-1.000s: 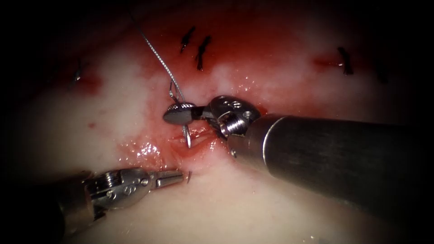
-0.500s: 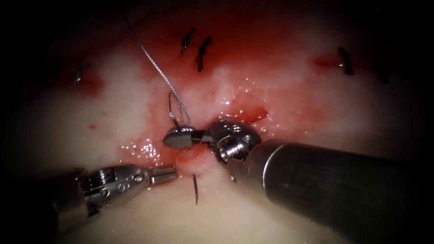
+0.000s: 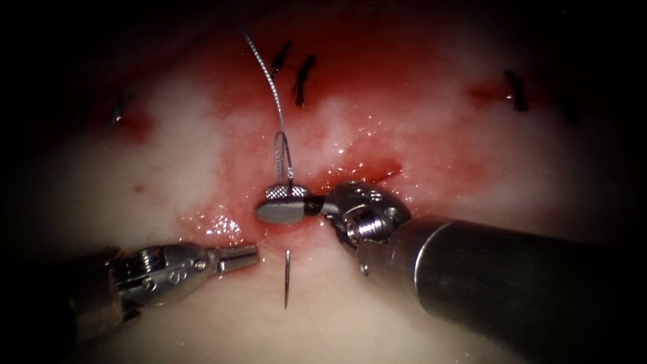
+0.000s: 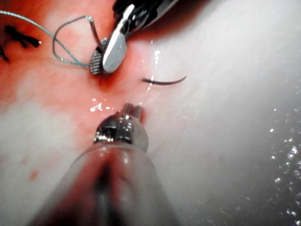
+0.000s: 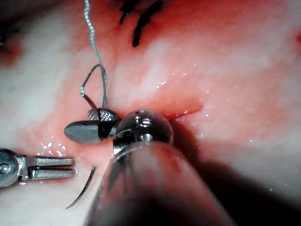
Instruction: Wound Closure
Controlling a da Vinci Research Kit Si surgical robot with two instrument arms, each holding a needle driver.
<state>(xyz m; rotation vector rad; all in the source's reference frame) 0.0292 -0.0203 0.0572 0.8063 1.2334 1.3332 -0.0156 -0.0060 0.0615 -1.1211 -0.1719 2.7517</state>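
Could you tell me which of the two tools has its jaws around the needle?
The right tool: its jaws grip the needle's thread end. The left tool holds nothing, jaws shut beside the emerged tip.

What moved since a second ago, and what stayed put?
The needle now pokes out of the tissue below the cut; before, only its tip showed. The right tool holds its back end and moved down. The left tool holds nothing and barely moved. The old stitches stayed.
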